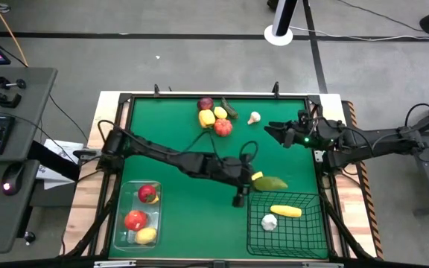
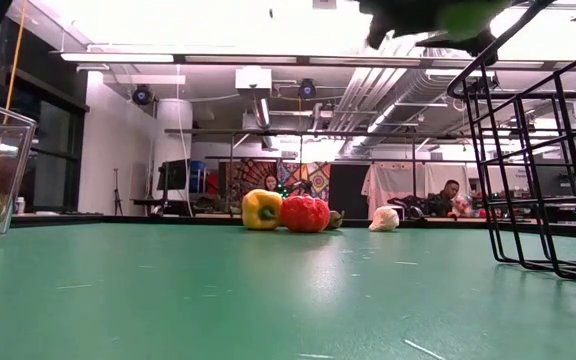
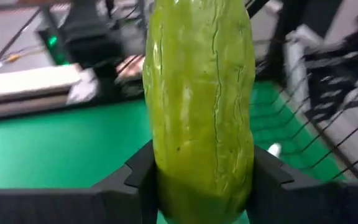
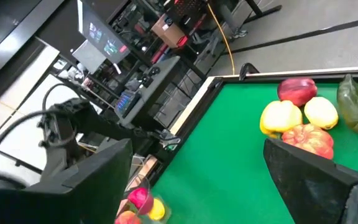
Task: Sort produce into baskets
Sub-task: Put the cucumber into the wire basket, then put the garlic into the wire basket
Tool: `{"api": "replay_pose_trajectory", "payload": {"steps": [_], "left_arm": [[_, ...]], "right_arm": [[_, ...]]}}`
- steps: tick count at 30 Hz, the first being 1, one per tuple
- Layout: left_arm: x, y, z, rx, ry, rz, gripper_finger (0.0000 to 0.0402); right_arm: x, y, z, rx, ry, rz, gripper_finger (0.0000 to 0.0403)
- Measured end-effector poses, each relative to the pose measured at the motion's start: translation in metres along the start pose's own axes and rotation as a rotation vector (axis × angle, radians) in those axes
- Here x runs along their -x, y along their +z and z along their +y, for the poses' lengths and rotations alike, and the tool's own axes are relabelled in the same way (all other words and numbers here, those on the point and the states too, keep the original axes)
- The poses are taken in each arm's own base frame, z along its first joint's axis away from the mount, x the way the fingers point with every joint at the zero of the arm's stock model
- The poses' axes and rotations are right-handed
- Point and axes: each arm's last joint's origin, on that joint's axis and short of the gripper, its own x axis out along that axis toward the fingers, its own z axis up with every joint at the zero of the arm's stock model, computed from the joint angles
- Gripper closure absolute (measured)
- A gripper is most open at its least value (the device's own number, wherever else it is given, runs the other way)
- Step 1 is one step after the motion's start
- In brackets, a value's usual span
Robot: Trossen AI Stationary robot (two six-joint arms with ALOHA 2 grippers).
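You are partway through the sort. The clear rectangular plastic bin at the near left holds two red apples and a yellow lemon. The black wire-mesh basket at the near right holds a long yellow vegetable and a white garlic bulb.

Still loose at the far side of the green table sit a dark red apple, a yellow pepper, a lemon, an orange-red tomato, a dark green vegetable and another garlic bulb.

Your left gripper clamps a green cucumber above the wire basket's far-left corner. Your right gripper waits with fingers spread near the loose garlic.
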Motion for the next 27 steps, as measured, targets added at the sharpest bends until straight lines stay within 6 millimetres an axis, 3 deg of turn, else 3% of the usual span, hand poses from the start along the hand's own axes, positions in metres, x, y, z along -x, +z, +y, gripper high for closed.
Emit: {"api": "replay_pose_trajectory", "payload": {"steps": [7, 17, 20, 24, 27], "left_arm": [[-0.015, 0.000, -0.018, 0.029, -0.160, -0.078, 0.0188], [-0.015, -0.002, -0.016, 0.110, -0.214, -0.059, 0.0134], [0.005, 0.009, 0.001, 0.083, -0.178, -0.001, 0.0131], [0.051, 0.026, 0.047, 0.093, -0.049, 0.112, 0.0130], [0.086, 0.024, 0.080, 0.141, 0.041, 0.201, 0.0130]], "right_arm": [[0.000, 0.000, 0.000, -0.005, 0.005, -0.004, 0.0048], [0.000, 0.001, 0.001, -0.013, 0.007, -0.005, 0.0048], [0.000, 0.001, 0.001, -0.051, 0.014, -0.010, 0.0048], [-0.002, 0.000, 0.002, -0.071, 0.012, -0.008, 0.0048], [-0.009, -0.003, 0.000, -0.065, -0.018, -0.007, 0.0048]]}}
